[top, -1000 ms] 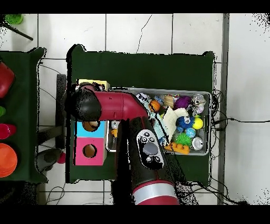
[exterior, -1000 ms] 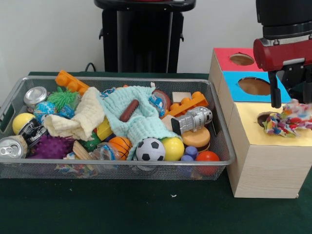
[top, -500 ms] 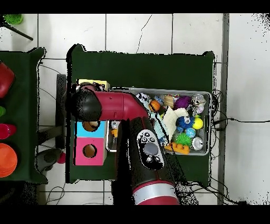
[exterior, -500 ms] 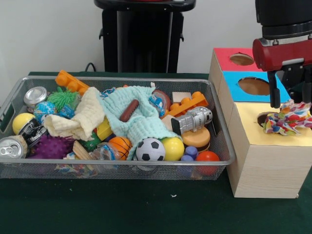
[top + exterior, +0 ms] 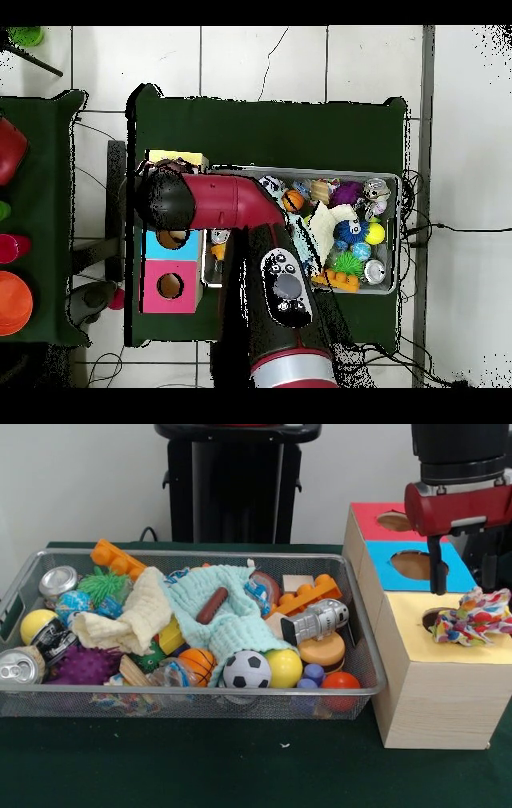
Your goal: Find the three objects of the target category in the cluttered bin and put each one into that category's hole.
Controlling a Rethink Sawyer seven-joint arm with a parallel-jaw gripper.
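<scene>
Multicoloured rag toy lies draped over the hole in the yellow section of the sorting box, most of it still bunched above the rim and spilling toward the box's outer edge rather than down inside. The gripper hangs just above it with its fingers spread and nothing between them, one dark finger standing clear over the blue section; the other hangs in plain view below the arm's housing, so the spread can be seen to be wide. The risk is that the toy never drops: its loose strands look soft and springy, likely to bridge the opening and stay perched there. A passing finger could also snag a strand and drag the bundle off the box onto the green table. In the overhead view the red arm covers the yellow hole entirely, so that camera cannot confirm the drop. Clutter in the wire bin sits well apart and untouched.
</scene>
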